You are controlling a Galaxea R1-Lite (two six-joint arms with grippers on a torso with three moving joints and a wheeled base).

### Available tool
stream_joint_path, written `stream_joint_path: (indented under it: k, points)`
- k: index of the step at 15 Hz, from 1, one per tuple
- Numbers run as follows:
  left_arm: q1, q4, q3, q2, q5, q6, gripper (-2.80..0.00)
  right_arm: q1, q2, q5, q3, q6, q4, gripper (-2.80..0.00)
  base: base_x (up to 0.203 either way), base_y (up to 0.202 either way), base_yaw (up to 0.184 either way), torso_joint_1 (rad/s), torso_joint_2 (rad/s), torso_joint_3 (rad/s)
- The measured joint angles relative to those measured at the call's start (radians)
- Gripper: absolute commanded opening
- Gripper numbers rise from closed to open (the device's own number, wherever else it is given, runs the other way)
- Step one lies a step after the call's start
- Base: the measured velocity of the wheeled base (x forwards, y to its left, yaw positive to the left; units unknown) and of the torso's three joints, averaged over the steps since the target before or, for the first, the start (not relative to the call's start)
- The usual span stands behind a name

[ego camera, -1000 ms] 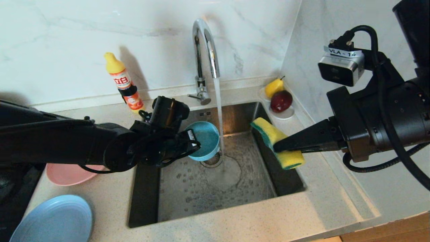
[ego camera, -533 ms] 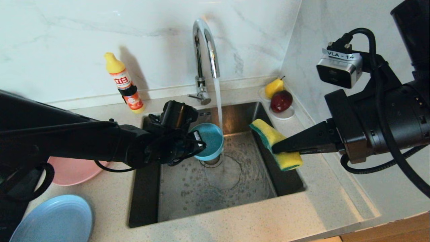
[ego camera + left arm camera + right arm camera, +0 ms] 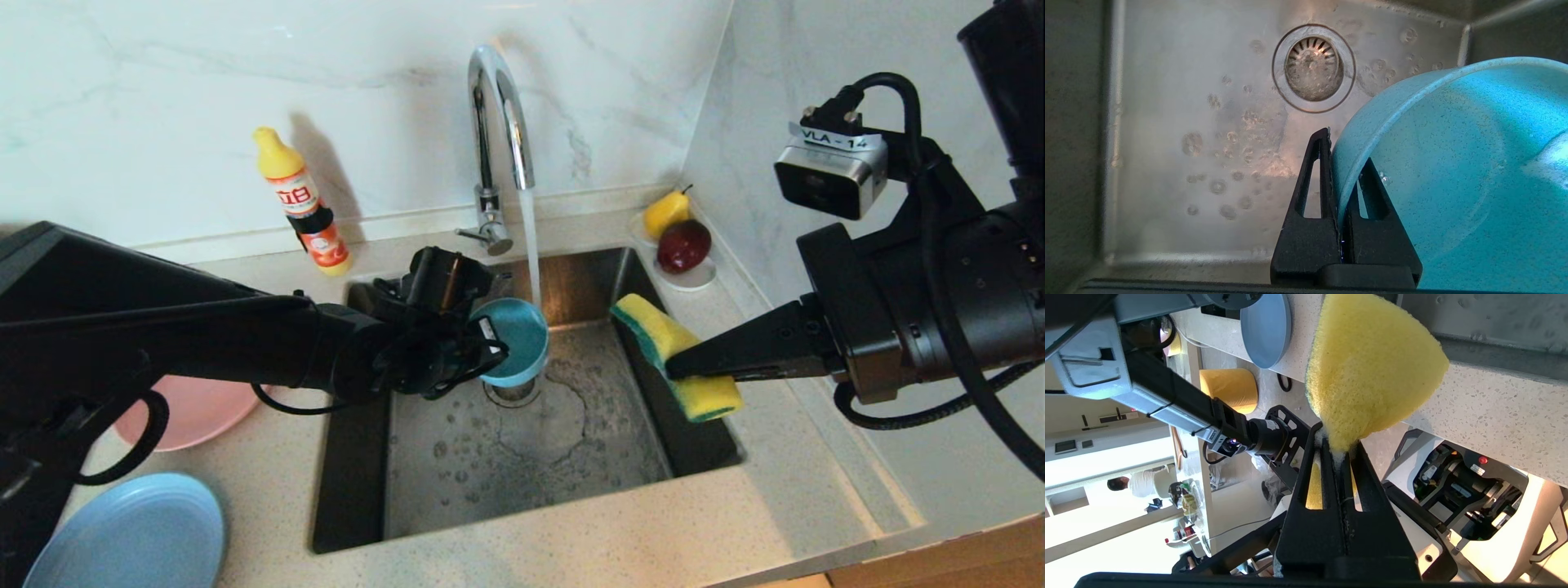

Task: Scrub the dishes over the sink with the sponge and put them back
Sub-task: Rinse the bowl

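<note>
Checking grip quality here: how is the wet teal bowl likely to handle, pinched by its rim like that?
Probably slippery: the tap's stream runs into the bowl and droplets sit on it. Likely stiff and light: the left gripper holds it tilted by the wall alone, which shows no flex. It could pivot when the sponge presses.

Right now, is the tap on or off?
On: water falls from the tap into the bowl.

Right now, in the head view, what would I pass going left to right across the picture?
Light-blue plate → dish soap bottle → teal bowl held by left gripper → sponge → right gripper.
</note>
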Motion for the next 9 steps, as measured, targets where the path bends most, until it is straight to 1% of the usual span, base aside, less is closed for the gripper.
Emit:
stream_joint_path:
  k: [5, 9]
  points:
    - [0.000, 0.003, -0.061, 0.048, 0.012, -0.029, -2.80, 0.000, -0.006, 0.000, 0.013, 0.000, 0.000, -2.80, 0.000, 0.000, 0.000, 0.000, 0.00, 0.000]
    - [0.000, 0.004, -0.122, 0.090, 0.048, -0.035, -2.80, 0.000, -0.006, 0.000, 0.021, -0.008, -0.012, -2.80, 0.000, 0.000, 0.000, 0.000, 0.00, 0.000]
